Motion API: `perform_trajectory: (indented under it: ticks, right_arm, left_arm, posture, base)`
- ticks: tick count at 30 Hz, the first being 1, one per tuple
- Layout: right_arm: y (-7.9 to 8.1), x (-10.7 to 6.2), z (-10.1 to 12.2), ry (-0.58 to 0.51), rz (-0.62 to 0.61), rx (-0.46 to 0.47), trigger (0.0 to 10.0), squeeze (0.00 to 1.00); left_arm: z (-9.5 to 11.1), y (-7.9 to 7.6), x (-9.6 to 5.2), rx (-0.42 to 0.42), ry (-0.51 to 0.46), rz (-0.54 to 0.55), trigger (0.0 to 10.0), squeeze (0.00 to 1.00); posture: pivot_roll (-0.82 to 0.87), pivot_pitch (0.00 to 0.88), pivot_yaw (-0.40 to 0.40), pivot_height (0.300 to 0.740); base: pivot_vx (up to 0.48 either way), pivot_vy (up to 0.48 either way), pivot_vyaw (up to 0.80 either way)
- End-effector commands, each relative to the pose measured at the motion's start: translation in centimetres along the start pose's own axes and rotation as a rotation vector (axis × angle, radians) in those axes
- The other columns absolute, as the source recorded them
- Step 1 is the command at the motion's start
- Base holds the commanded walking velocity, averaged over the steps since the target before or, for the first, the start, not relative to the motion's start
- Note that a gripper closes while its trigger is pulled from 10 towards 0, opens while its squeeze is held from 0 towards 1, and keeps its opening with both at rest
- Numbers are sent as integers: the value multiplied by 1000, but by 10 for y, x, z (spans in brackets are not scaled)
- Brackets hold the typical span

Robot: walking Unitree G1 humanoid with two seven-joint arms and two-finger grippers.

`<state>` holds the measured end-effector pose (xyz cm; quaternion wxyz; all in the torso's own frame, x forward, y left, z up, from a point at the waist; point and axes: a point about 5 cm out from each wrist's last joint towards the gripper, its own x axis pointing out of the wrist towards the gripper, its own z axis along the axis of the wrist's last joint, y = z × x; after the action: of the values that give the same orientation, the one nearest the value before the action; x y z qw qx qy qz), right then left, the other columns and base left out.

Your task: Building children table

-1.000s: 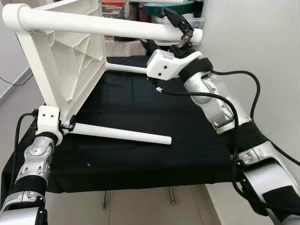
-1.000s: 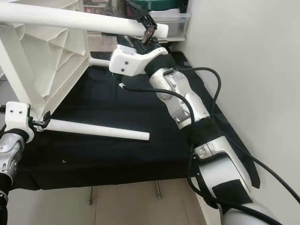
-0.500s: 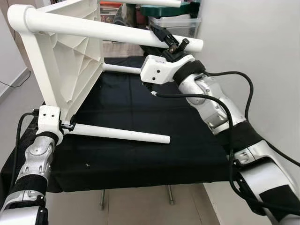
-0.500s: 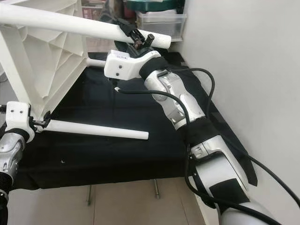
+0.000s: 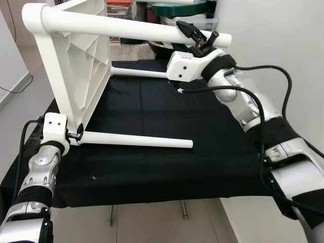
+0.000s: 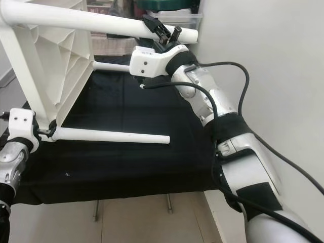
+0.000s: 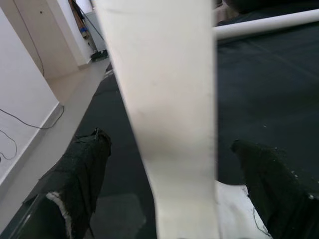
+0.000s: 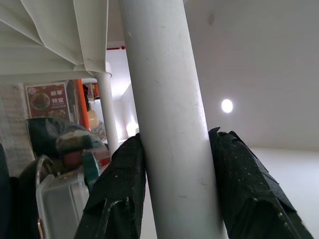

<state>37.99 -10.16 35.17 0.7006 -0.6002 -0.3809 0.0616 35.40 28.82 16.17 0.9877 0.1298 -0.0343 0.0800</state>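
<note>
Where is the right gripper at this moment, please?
In the left eye view, the right gripper is raised at upper right, its fingers closed around the top table leg near its free end, above the black cloth.

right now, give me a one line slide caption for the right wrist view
Right gripper clamps a white table leg between its two black fingers, with the ribbed underside of the tabletop beside it.

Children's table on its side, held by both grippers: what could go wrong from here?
The right gripper clamps the smooth upper leg near its free end, so the leg could slip or twist out. The left gripper sits at the tabletop corner, which rests on edge on the black cloth, so the table might tip.
</note>
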Motion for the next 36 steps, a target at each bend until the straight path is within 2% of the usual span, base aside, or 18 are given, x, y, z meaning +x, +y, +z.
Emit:
perform_trajectory:
  ticks: [1,4,9,16,18,19,23,25,27,30,32,34,36]
  right_arm:
    - [-30,6,-1,1,-167,22,0,0]
    - [-30,6,0,-10,-168,25,0,0]
    - [-21,6,9,-52,-155,67,0,0]
    - [-20,5,8,-48,-156,86,0,0]
    - [-19,3,0,0,-155,144,0,0]
    - [-19,3,0,0,-155,144,0,0]
    - [-16,-4,-17,96,-163,269,0,0]
    - [-16,-4,-17,96,-163,269,0,0]
    - [-18,-6,-26,142,-175,334,0,0]
    - [-20,-7,-30,160,-182,358,0,0]
    - [-22,-7,-38,208,-193,420,0,0]
    - [-22,-7,-39,218,-195,434,0,0]
    - [-21,-8,-46,258,-196,474,0,0]
  left_arm:
    - [2,5,1,32,0,-3,10000,0]
    - [3,6,2,36,0,-2,10000,0]
    - [6,10,5,63,6,2,10000,0]
    - [8,14,6,75,6,13,10000,0]
    - [9,21,6,94,7,34,10000,0]
    - [9,21,6,94,7,34,10000,0]
    - [3,28,2,104,29,59,10000,0]
    - [3,28,2,104,29,59,10000,0]
    - [-3,31,0,114,52,68,10000,0]
    - [-4,32,-1,118,60,72,10000,0]
    - [0,35,2,149,58,65,10000,0]
    - [2,35,2,157,56,62,10000,0]
    - [22,48,10,208,24,61,10000,0]
  posture:
    - [-80,0,-13,740]
    - [-80,0,-13,740]
    - [-80,0,-3,740]
    - [-79,0,-2,740]
    - [-77,0,-2,740]
    - [-77,0,-2,740]
    - [-76,0,-3,740]
    - [-76,0,-3,740]
    - [-80,0,0,740]
    - [-82,0,1,740]
    - [-82,0,0,740]
    - [-82,0,0,740]
    - [-68,0,5,740]
  base:
    - [0,0,0]
    - [0,0,0]
    - [0,0,0]
    - [0,0,0]
    - [0,0,0]
    - [0,0,0]
    - [0,0,0]
    - [0,0,0]
    - [0,0,0]
    - [0,0,0]
    - [0,0,0]
    - [0,0,0]
    - [0,0,0]
